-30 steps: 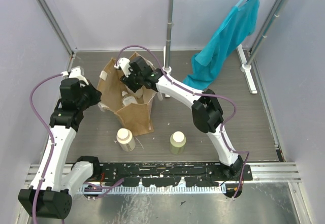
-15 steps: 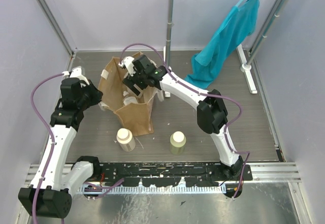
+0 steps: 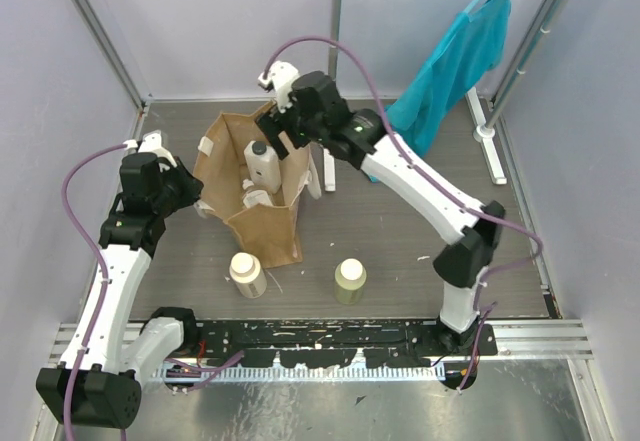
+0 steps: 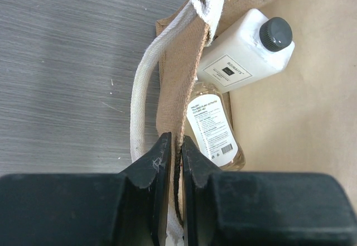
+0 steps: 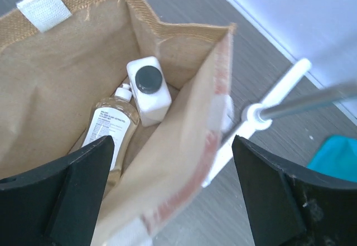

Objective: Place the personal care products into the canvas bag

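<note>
The tan canvas bag (image 3: 272,239) stands upright left of centre. Inside it lie a white rectangular bottle with a dark cap (image 3: 262,166) (image 4: 245,51) (image 5: 148,90) and an amber clear bottle (image 3: 255,199) (image 4: 215,129) (image 5: 109,129). My left gripper (image 3: 197,199) (image 4: 175,145) is shut on the bag's left rim (image 4: 178,84), beside its whitish strap (image 4: 142,90). My right gripper (image 3: 283,129) (image 5: 173,162) hangs open above the bag's far rim, holding nothing. On the table in front of the bag stand a cream round bottle (image 3: 247,274) and an olive-green round bottle (image 3: 350,281).
A metal rack pole (image 3: 332,61) rises just behind the bag, and its white foot (image 5: 254,115) is close to the bag's right wall. A teal garment (image 3: 445,71) hangs at the back right. Frame posts stand along both sides.
My right gripper has opened and risen out of the bag, moving back and right; the white bottle now lies inside the bag. The left gripper has kept its hold on the rim.
</note>
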